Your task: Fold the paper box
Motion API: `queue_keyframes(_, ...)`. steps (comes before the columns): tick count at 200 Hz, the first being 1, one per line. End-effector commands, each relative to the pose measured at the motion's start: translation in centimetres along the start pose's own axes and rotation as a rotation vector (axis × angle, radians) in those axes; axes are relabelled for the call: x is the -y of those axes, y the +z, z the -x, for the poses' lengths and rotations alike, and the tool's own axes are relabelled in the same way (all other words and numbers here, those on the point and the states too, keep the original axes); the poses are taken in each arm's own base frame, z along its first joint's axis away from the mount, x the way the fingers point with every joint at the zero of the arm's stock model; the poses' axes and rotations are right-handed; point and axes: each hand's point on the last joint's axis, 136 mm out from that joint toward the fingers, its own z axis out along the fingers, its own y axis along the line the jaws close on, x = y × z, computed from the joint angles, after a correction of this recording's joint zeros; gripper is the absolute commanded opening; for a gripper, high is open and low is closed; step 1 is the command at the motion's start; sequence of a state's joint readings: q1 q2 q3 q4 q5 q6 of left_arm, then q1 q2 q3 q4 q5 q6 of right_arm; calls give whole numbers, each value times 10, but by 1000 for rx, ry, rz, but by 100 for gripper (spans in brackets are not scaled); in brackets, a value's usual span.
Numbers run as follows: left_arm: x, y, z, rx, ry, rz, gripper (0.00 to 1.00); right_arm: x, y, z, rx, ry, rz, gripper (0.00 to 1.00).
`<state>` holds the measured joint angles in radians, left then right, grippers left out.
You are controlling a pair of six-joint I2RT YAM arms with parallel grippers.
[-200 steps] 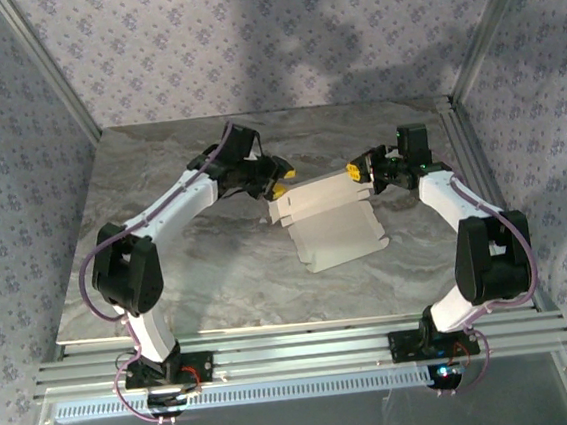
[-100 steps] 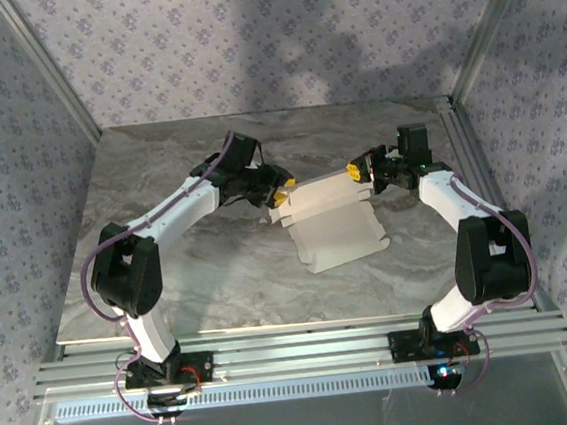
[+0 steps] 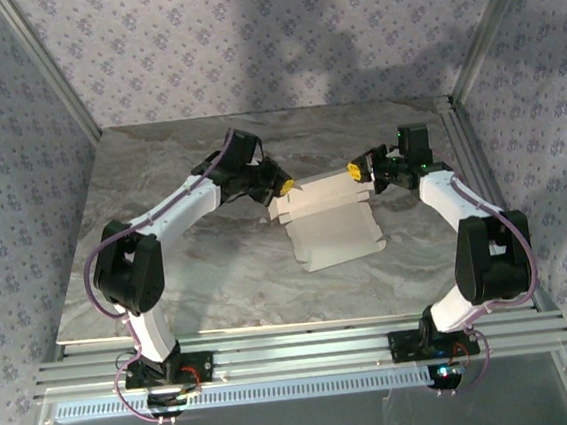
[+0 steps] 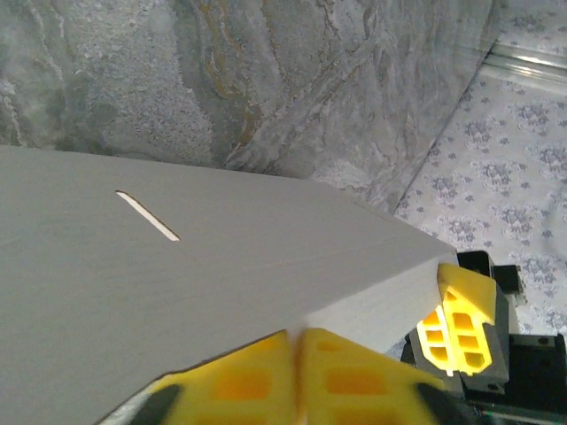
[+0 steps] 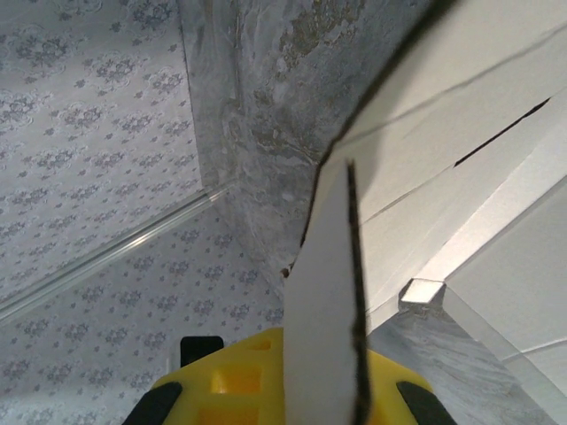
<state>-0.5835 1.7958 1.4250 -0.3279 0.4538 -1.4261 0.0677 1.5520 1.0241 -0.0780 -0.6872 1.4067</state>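
The white paper box (image 3: 333,230) lies part-folded mid-table, its rear panel raised between both arms. My left gripper (image 3: 284,186) is at the box's left rear corner. In the left wrist view its yellow fingers (image 4: 354,376) press together under a slotted panel (image 4: 221,266), shut on the panel's edge at the crease. My right gripper (image 3: 358,172) holds the right rear end. In the right wrist view a thin flap (image 5: 323,266) stands edge-on between its yellow fingers (image 5: 230,381). The right gripper's fingers (image 4: 459,323) also show just past the box's end in the left wrist view.
The grey marble table (image 3: 200,281) has bare surface in front and to the left of the box. An aluminium rail (image 3: 463,150) runs along the table's right edge close behind the right arm. Patterned walls enclose the back and sides.
The left gripper dipped toward the box's left corner, then closed its fingers on the panel. The box's rear panel stands about as before. The right arm has barely moved.
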Motion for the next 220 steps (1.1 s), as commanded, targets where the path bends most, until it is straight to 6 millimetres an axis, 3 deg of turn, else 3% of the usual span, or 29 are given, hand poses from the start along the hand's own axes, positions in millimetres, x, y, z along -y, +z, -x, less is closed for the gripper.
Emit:
queue_keyframes(1, 14, -1, -6, -21, -28, -44, 0, -9, -2, -5, -19, -4, 22, 0)
queue_keyframes(47, 9, 1, 1, 11, -62, -54, 0, -2, -1, -10, -19, -21, 16, 0)
queue_keyframes(80, 7, -1, 3, 28, -75, -48, 0, -12, -4, -21, 4, -48, 64, 38)
queue_keyframes(109, 5, -1, 5, 31, -82, -45, 0, -18, 4, -36, 7, -13, 108, 47)
queue_keyframes(127, 5, 0, 5, 29, -80, -48, 0, -17, 14, -44, 2, 5, 116, 47)
queue_keyframes(163, 7, 0, 8, 30, -80, -56, 0, -13, 34, -49, -16, 31, 111, 33)
queue_keyframes(220, 11, -1, 7, 18, -63, -75, 0, -6, 47, -46, -15, 29, 64, 14)
